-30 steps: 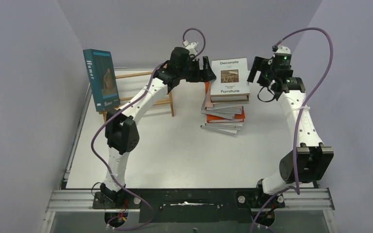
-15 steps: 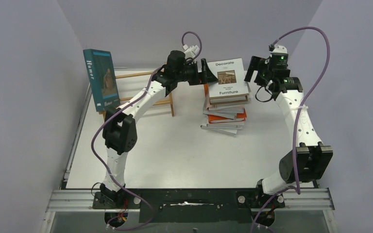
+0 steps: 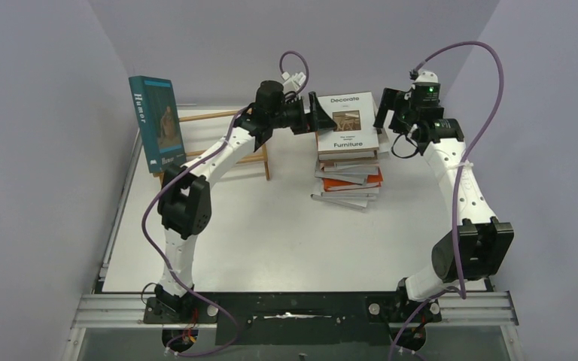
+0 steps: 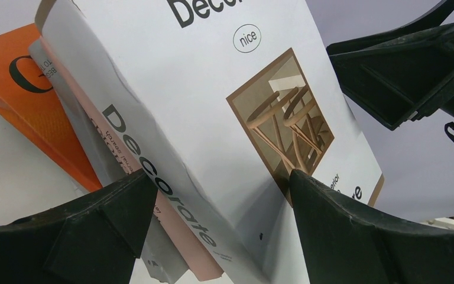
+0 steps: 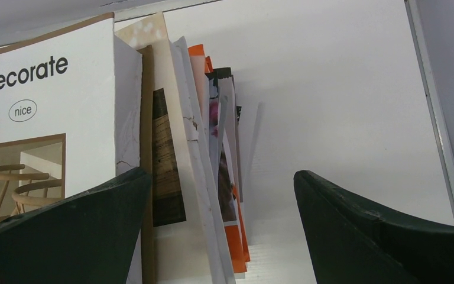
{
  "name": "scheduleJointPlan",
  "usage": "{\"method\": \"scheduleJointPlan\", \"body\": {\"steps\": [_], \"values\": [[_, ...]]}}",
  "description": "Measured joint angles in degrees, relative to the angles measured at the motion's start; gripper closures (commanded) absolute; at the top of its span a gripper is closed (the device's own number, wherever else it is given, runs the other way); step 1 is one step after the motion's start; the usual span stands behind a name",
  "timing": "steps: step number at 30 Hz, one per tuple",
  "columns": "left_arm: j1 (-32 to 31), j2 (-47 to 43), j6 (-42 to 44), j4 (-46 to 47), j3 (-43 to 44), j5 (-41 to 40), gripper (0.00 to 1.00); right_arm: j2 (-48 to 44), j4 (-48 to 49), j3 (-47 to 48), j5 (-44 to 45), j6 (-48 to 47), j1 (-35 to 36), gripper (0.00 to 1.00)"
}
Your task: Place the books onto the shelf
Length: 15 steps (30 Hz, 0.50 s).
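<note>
The white "Decorate" book [image 3: 348, 124] lies flat, cover up, atop an uneven stack of books [image 3: 345, 192] at the rear centre of the white tabletop [image 3: 271, 226]. Its long axis runs from 12 to 6 o'clock, title toward 12, spine toward 9. An orange book [image 4: 32, 112] shows lower in the pile. At the stack's 9 o'clock, the light-brown slatted wooden shelf [image 3: 209, 116] holds one tall teal "Humor" book [image 3: 156, 124], upright at its left end. The left gripper [image 3: 317, 114] straddles the white book's spine edge, jaws apart; contact cannot be told. The right gripper [image 3: 385, 113], at 3 o'clock, faces the page edges, jaws spread wide and empty.
</note>
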Motion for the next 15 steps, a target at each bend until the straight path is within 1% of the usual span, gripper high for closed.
{"method": "scheduleJointPlan", "body": {"steps": [7, 15], "values": [[0.6, -1.4, -1.6, 3.7, -3.7, 1.3, 0.18, 0.1, 0.0, 0.1, 0.2, -0.2, 1.0, 0.02], [1.1, -3.9, -3.2, 7.2, -6.0, 2.3, 0.18, 0.7, 0.1, 0.6, 1.1, -0.9, 1.3, 0.02]]}}
